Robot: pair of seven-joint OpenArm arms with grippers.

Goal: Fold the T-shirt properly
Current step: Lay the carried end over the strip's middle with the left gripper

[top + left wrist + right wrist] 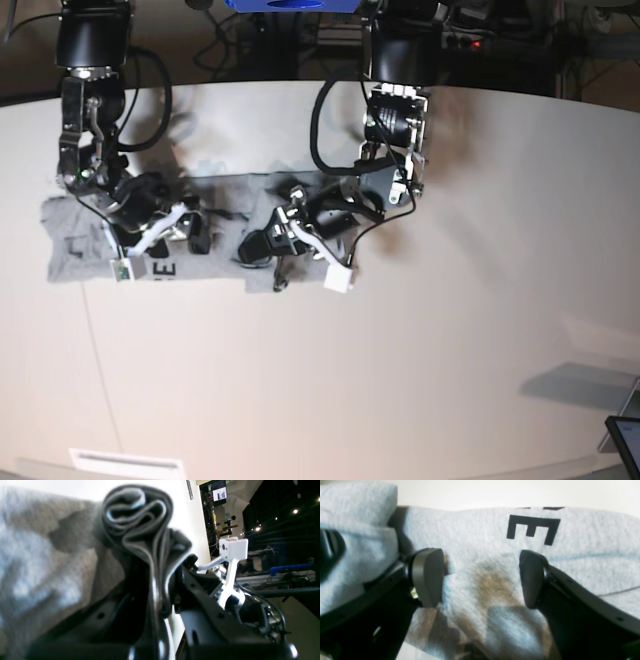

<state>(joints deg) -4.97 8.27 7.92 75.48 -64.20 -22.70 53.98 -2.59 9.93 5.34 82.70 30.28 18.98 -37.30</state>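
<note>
The heather-grey T-shirt [222,195] lies spread on the white table [450,330], with black lettering showing at its left end. My left gripper [262,248] is raised over the shirt's right part. In the left wrist view it [160,580] is shut on a bunched fold of the T-shirt [140,517] that stands up between the fingers. My right gripper [190,235] is over the shirt's left half. In the right wrist view it [480,578] is open just above the cloth, below a black letter E [532,528], with nothing between its pads [427,577].
A white boxy mount [233,548] on a bracket shows beyond the left gripper. The table's far edge and a cluttered, dark room lie behind it. In the base view a white strip [125,463] sits at the front left and a tablet corner [625,440] at the lower right.
</note>
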